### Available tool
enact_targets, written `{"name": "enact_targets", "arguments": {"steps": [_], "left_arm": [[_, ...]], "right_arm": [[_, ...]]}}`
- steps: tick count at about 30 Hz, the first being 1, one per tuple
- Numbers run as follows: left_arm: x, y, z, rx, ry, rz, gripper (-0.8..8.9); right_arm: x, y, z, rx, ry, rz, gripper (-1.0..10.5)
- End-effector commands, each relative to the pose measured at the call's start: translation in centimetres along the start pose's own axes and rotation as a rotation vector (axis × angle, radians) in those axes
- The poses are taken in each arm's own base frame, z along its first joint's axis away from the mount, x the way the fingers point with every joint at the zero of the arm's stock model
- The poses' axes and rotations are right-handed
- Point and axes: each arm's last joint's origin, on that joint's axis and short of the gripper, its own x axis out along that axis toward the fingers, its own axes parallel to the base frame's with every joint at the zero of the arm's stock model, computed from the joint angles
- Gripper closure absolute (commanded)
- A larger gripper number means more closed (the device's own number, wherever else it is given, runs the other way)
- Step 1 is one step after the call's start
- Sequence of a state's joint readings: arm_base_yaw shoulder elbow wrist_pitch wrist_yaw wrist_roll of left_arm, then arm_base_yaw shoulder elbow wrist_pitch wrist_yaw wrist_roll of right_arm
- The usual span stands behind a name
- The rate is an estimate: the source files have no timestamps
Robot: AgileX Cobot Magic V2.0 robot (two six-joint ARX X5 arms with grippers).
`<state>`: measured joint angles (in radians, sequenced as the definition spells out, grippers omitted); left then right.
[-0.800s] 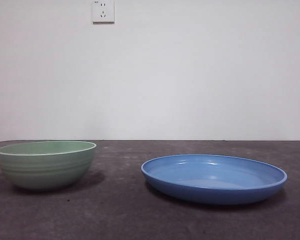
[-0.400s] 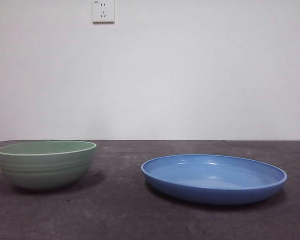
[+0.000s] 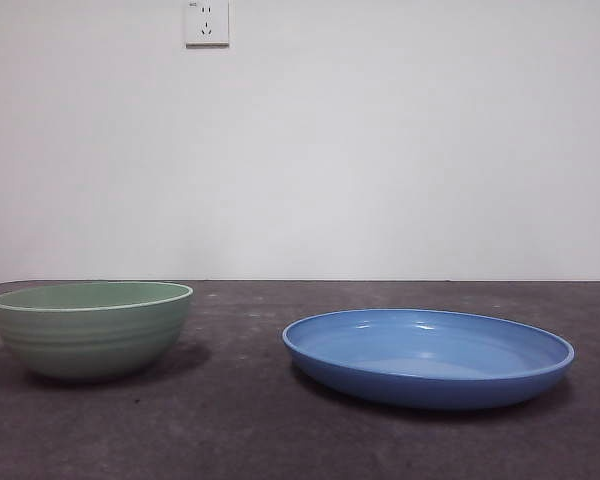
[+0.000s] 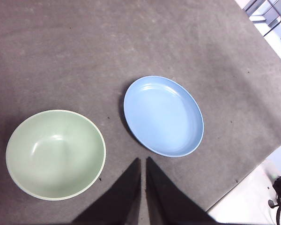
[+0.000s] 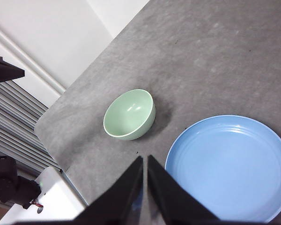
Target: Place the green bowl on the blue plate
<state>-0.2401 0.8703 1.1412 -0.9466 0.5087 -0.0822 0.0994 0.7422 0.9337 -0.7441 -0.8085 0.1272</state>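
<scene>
The green bowl (image 3: 92, 328) stands upright and empty on the dark table at the left of the front view. The blue plate (image 3: 428, 356) lies empty to its right, apart from it. Neither arm shows in the front view. In the left wrist view my left gripper (image 4: 143, 161) hangs high above the table with its jaws shut and empty, over the gap between the bowl (image 4: 55, 153) and the plate (image 4: 163, 115). In the right wrist view my right gripper (image 5: 145, 159) is shut and empty, high above the table between the bowl (image 5: 129, 114) and the plate (image 5: 228, 167).
The table (image 3: 240, 420) has a dark grey felt-like top. A white wall with a power socket (image 3: 207, 22) stands behind it. The table's edges show in the wrist views (image 4: 239, 183), with floor and equipment beyond them.
</scene>
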Motion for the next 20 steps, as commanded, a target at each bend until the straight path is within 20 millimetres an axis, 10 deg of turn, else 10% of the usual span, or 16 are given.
{"name": "enact_targets", "arguments": {"steps": [1,10,20], "left_arm": [[0.1,-0.1,0.5,0.031,0.003,-0.01,7.56],[1.1,0.5,0.7,0.006,0.045,-0.007,2.8],[2.2,1.1,1.0,-0.015,0.083,0.008,2.44]], "right_arm": [[-0.1,0.2,0.5,-0.03,-0.009,0.007,9.3],[-0.1,0.2,0.4,-0.046,-0.002,0.006,3.7],[-0.1,0.2,0.2,-0.026,0.015,0.005,3.2]]}}
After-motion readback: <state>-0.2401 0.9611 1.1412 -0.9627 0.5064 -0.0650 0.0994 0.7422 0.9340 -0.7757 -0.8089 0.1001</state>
